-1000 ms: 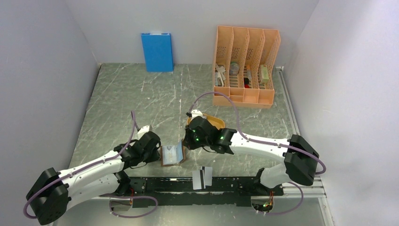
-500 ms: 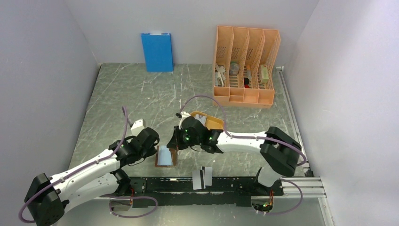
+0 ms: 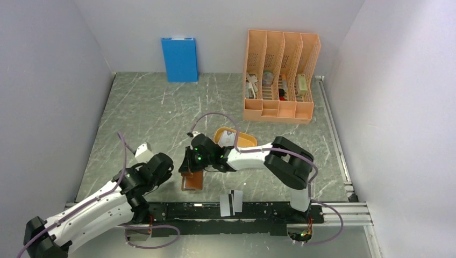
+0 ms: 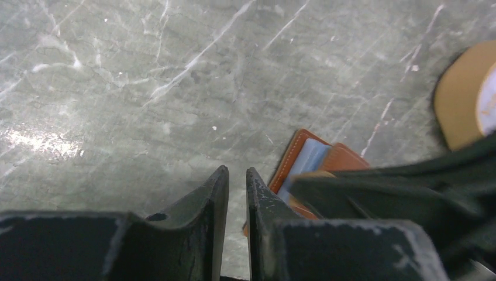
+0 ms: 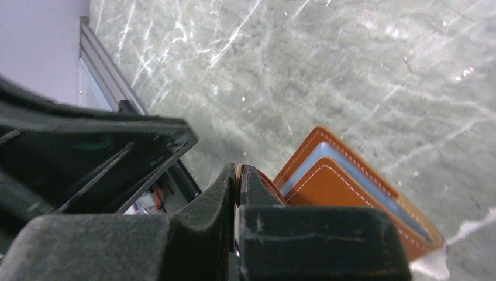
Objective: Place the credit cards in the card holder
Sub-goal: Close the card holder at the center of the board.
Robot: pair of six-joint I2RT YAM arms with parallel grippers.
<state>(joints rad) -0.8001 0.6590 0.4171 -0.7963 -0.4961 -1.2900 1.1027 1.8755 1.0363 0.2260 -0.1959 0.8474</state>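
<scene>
On the worktop, the right fingers are clenched on the card holder by its raised flap, probably to fold the holder shut. A pale blue card sits in the pocket just beyond them. The left fingers, barely parted and empty, hover beside the holder. The striped card lies apart from both.

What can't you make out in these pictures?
- Top view: the wallet, partly under the right gripper.
- Right wrist view: how many cards are inside; leather hides all but one blue card.
- Top view: the rack contents, too small.
- Left wrist view: the tray, cut by the edge.
</scene>
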